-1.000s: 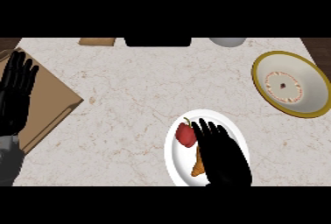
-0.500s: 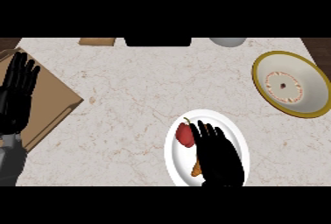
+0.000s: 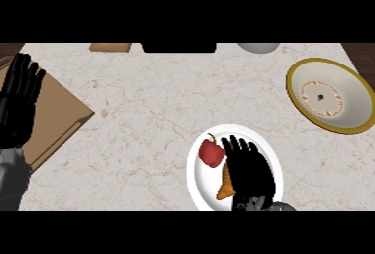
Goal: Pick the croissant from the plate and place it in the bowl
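- The right hand (image 3: 253, 171) lies over the white plate (image 3: 198, 186) at the lower middle of the head view, palm down, its fingers pointing toward the far edge of the tabletop (image 3: 168, 104); the fingers look fairly straight and close together, and whether they have closed on anything beneath cannot be told, since the hand hides what is under it.
- The croissant (image 3: 226, 184) is on the plate, just beside the hand's left edge and partly covered by it; only a narrow orange-brown strip shows, tapering toward the near rim.
- A red pepper with a small green stem (image 3: 212, 152) sits on the same plate, on its far-left part, touching or nearly touching the croissant's far end and just beside the fingertips.
- The bowl (image 3: 333, 96), cream inside with a yellow-olive rim, stands well apart at the right edge of the tabletop.
- The left hand (image 3: 18, 101) rests open at the left edge, fingers straight and pointing up, over a brown cutting board (image 3: 62, 116).
- Along the far edge are a small brown item (image 3: 111, 47), a black object (image 3: 179, 47) and a grey rounded vessel (image 3: 258, 47); each is cut off by the view.
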